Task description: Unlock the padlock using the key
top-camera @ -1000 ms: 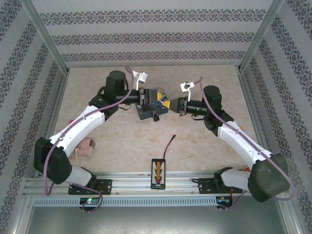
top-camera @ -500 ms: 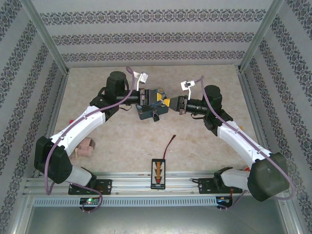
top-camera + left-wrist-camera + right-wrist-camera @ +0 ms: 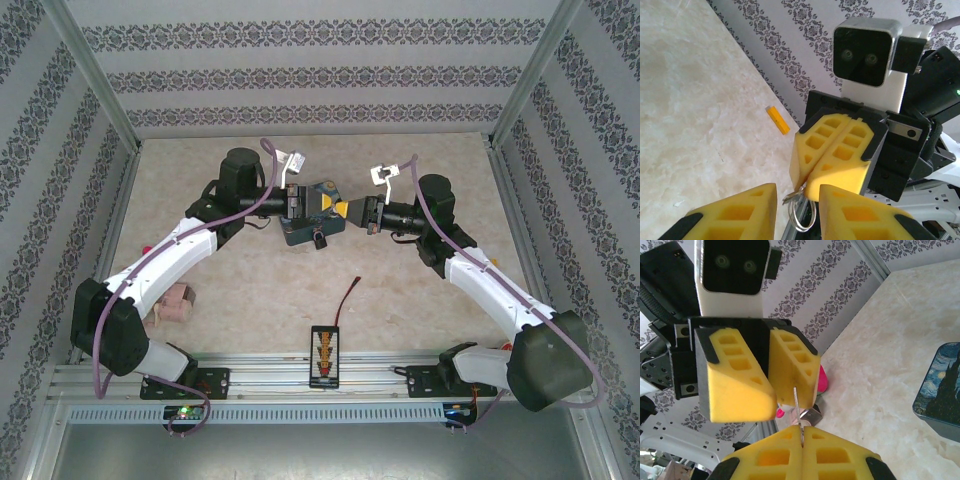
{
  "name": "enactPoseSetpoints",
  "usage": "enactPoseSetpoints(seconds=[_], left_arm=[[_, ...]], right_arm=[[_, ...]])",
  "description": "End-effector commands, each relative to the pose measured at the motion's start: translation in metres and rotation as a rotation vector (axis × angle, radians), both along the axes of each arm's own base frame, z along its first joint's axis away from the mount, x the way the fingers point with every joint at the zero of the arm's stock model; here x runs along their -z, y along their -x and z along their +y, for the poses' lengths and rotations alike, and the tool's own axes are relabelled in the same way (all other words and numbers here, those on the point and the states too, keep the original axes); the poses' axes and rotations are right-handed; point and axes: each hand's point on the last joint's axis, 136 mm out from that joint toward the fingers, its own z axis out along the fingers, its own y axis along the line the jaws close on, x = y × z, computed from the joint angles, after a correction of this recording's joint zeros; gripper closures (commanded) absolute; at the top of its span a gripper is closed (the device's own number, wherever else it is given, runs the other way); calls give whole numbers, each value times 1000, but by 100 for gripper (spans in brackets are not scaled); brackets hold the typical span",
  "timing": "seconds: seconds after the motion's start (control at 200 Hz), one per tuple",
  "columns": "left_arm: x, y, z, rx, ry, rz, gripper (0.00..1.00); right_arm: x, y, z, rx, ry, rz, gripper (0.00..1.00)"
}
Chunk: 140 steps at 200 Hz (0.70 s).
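the right gripper (image 3: 801,430) had its yellow fingers pressed together on the key (image 3: 795,402), whose head end stuck out of the tips toward the left gripper (image 3: 797,191). that one faced it tip to tip, its fingers apart, with a thin wire ring (image 3: 801,220) hanging in the gap and nothing visibly pinched. both hung above the starry night tin (image 3: 298,232). the padlock (image 3: 318,241) seemed to be the small dark thing at the tin's near edge, below the grippers and apart from the key; its shackle was too small to read. by my judgement the key was in hand but not yet at the lock, and this looked like a regrasp or handover in mid-air. finding the keyhole, inserting, turning and freeing the shackle were all left.
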Motion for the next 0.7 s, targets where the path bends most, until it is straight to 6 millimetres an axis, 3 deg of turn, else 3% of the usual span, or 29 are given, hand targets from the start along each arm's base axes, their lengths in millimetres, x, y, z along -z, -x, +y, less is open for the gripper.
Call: enactPoseSetpoints(seconds=[0.0, 0.125, 0.285, 0.495, 0.575, 0.635, 0.695], left_arm=[[-2, 1, -1, 20, 12, -19, 72], [-4, 1, -1, 22, 17, -28, 81], [-10, 0, -2, 17, 30, -48, 83], [-13, 2, -2, 26, 34, -60, 100], [-15, 3, -1, 30, 27, -75, 100], [-18, 5, 0, 32, 23, -95, 100], [-21, 7, 1, 32, 20, -120, 100]], right_arm=[[-14, 0, 4, -10, -23, -43, 100], [-15, 1, 6, -19, -24, -44, 100], [-10, 2, 8, -29, -20, -32, 100], [-11, 3, 7, -27, -19, -34, 100], [-9, 1, 6, -19, -13, -26, 100], [-7, 1, 4, -14, -11, -17, 86], [-7, 1, 3, -11, -11, -18, 81]])
